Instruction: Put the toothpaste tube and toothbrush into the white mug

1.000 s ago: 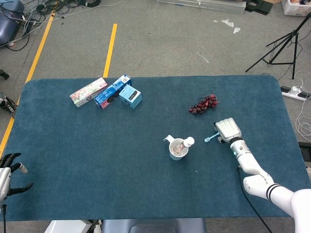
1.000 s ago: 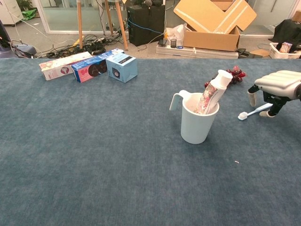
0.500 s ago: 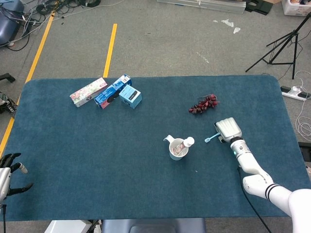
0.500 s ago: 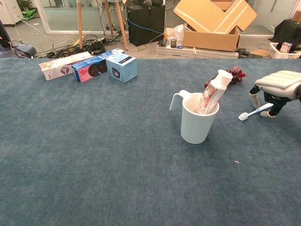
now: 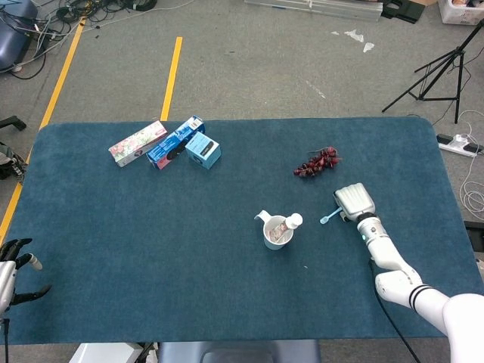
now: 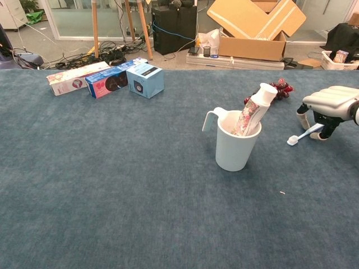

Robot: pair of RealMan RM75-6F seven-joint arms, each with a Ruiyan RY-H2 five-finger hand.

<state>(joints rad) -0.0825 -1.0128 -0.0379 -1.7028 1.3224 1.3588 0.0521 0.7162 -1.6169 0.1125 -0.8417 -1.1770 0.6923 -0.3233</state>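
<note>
— While the left hand [image 5: 13,276] sat at the table's near left corner, what was it doing?
— It held nothing, with its dark fingers spread apart, just inside the edge of the blue table [image 5: 151,249].

— And further along?
— Three boxes lay in a row near the far left: a floral box [image 6: 73,78], a dark blue box [image 6: 109,81] and a light blue box [image 6: 146,79], touching one another.

— Where was the toothpaste tube?
— The toothpaste tube [image 6: 251,111] stood inside the white mug [image 6: 233,144] near the table's middle, its long axis tilted, white cap up and leaning toward the right. The mug's handle pointed left.

— The toothbrush?
— The toothbrush [image 6: 302,135] lay to the right of the mug, apart from it, long axis roughly left to right, bristle head toward the mug and slightly lower than the handle end. The right hand [image 6: 330,109] was arched over the handle end, fingertips down around it; whether it truly pinched the handle I cannot tell. A bunch of dark grapes [image 5: 316,162] lay behind, toward the far edge.
</note>
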